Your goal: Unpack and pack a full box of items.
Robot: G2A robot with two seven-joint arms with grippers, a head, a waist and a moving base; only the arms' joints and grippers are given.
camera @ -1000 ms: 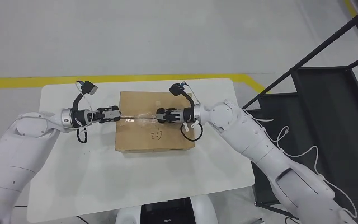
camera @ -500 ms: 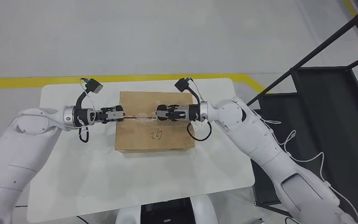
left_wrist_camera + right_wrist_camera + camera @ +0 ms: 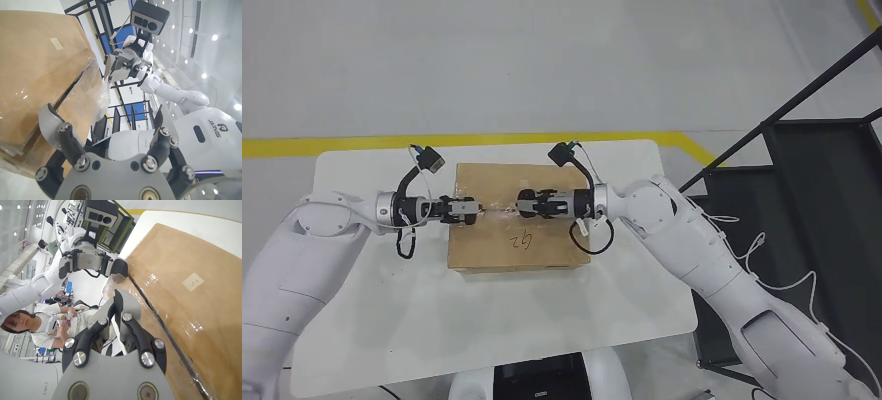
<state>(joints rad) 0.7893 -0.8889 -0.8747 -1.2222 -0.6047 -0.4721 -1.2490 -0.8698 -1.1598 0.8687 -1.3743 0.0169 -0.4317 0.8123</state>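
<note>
- Since the earlier frames, the left gripper [image 3: 474, 210] has been carried from the box's left edge inward over the lid, closer to the right gripper [image 3: 519, 205]; the right gripper has been raised a little.
- The box [image 3: 532, 245] is set at the middle of the tabletop [image 3: 372, 300], nearer its far edge, with the flaps closed.
- The two grippers are held over the seam on the far half of the lid, tip toward tip, with a bunch of clear tape [image 3: 498, 208] between them.
- The left gripper [image 3: 104, 108] is seen with its jaws spread wide; one finger [image 3: 50, 115] is laid against the box [image 3: 37, 56] at the seam, and the other is held clear of it.
- The right gripper [image 3: 116, 294] is closed, and the crumpled tape [image 3: 108, 289] is pinched at its fingertips.
- The tape [image 3: 100, 98] is lifted off the lid at that end, while the rest is still stuck along the seam of the box [image 3: 179, 275].
- From the right wrist, the left gripper [image 3: 92, 269] is seen just beyond the bunched tape, at the seam.
</note>
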